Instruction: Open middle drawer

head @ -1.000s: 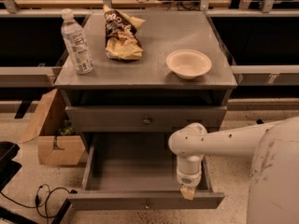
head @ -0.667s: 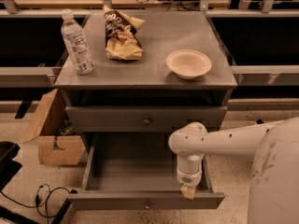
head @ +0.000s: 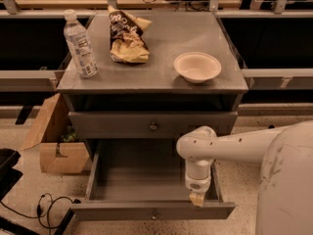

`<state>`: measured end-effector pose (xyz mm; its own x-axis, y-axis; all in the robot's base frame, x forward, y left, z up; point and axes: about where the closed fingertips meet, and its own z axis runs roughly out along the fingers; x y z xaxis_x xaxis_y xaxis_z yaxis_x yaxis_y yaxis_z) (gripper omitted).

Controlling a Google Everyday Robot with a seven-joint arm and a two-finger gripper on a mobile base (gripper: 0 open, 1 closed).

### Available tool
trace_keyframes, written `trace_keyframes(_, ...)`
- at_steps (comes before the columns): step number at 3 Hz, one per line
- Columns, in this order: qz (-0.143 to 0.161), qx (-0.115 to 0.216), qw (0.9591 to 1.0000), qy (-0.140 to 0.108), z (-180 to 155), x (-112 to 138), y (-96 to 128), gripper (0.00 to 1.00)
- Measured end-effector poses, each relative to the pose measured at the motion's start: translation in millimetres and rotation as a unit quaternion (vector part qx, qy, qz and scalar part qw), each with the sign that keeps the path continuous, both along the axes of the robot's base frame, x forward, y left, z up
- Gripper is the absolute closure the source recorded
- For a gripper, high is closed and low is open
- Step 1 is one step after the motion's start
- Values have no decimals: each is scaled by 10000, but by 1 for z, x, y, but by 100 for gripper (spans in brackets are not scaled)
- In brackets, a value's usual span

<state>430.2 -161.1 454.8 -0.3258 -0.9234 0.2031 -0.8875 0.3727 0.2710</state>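
Nothing has really changed from a second ago as far as I can see. The middle drawer is pulled out just as far, and the arm and end effector are in the same spot.

The drawer sticks out of the cabinet toward the camera. Its flat grey front runs left to right across the bottom of the view, with the little brass knob in the middle facing us.

The end effector points straight down into the drawer's front right corner, just behind the front panel and well right of the knob. Can't tell if it's spread or pressed together from this angle, and I don't see it holding anything.

The drawer above is closed. On the worktop there's a water bottle standing at the left, a crumpled chip bag lying beside it, and a bowl over to the right. A cardboard box sits on the floor left of the cabinet.
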Motion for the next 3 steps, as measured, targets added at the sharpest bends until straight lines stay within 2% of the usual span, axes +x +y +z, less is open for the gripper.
trace_keyframes(3,-70,-7,10000,59,5,3,0,100)
